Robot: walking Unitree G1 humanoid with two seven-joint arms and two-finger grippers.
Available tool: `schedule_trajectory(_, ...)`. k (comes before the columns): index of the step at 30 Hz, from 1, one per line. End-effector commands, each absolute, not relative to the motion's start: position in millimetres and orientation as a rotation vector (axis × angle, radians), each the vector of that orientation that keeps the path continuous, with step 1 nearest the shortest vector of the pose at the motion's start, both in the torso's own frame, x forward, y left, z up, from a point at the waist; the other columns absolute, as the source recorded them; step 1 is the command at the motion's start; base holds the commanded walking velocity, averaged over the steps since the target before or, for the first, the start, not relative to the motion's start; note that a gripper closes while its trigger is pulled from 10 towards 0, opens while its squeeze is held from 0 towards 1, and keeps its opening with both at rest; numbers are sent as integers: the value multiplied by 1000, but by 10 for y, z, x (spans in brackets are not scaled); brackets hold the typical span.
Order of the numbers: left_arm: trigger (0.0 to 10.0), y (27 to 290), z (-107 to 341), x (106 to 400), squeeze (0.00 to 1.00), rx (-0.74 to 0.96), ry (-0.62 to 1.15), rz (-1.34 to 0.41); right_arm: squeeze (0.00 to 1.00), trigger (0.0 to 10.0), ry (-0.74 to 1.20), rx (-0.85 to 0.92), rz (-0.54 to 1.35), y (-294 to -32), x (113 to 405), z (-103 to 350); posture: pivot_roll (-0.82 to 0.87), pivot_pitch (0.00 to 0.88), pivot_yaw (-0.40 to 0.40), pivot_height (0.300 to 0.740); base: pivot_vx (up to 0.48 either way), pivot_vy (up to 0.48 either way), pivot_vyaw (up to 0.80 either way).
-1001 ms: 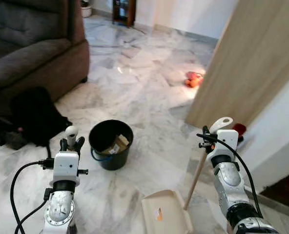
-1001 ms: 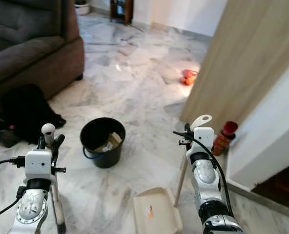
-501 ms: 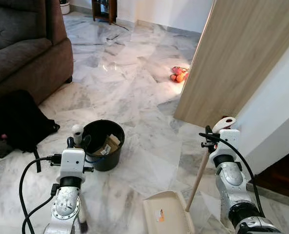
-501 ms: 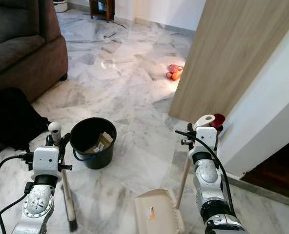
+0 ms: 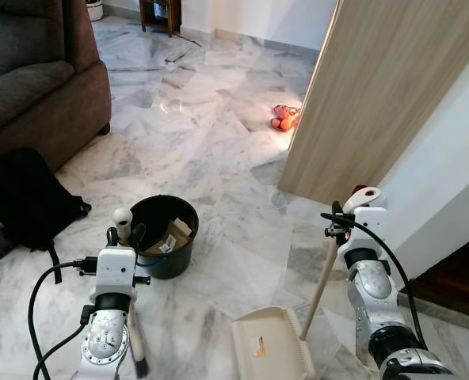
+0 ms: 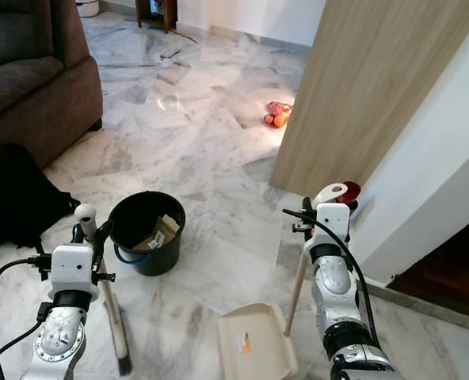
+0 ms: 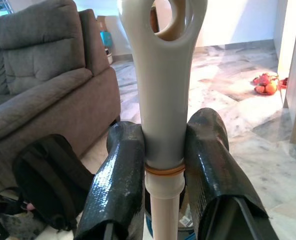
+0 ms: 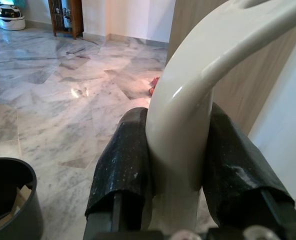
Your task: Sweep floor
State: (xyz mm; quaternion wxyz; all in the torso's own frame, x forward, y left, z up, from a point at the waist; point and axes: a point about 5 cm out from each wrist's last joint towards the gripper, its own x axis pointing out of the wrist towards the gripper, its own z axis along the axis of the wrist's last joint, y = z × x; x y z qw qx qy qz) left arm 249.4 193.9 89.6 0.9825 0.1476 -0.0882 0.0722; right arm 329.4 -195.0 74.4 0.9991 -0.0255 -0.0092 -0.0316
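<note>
My left gripper is shut on the cream top of a broom handle. The broom's stick runs down to its dark head on the marble floor. A black bucket with cardboard scraps inside stands just beyond that gripper. My right gripper is shut on the curved cream grip of a long-handled dustpan. The wooden shaft slants down to the cream pan, which rests on the floor between my arms.
A grey sofa and a black backpack lie to the left. A tall wooden panel and a white wall close off the right. Oranges and red fruit sit by the panel's far edge, and a red object stands behind my right gripper.
The whole picture has shifted as the camera moved, so the panel and wall fill more of the right. Both grippers keep the same hold, and the bucket sits where it was.
</note>
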Motion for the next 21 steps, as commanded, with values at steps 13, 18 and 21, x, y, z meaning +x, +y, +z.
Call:
schedule_trajectory(13, 10000, 1914, 1016, 2501, 0, 328, -230, 113, 0, 10000, -31, -60, -77, -1929, 3305, 766, 134, 61, -92, 740, 0, -108, -800)
schedule_trajectory(18, 10000, 1917, 1011, 2493, 0, 339, -226, 105, 0, 10000, -32, -58, -75, -1908, 3305, 763, 139, 60, -88, 740, 0, -170, -800)
schedule_trajectory(21, 10000, 1922, 1017, 2503, 0, 338, -228, 105, 0, 10000, -31, -56, -72, -1890, 3305, 759, 137, 57, -87, 740, 0, -334, -800)
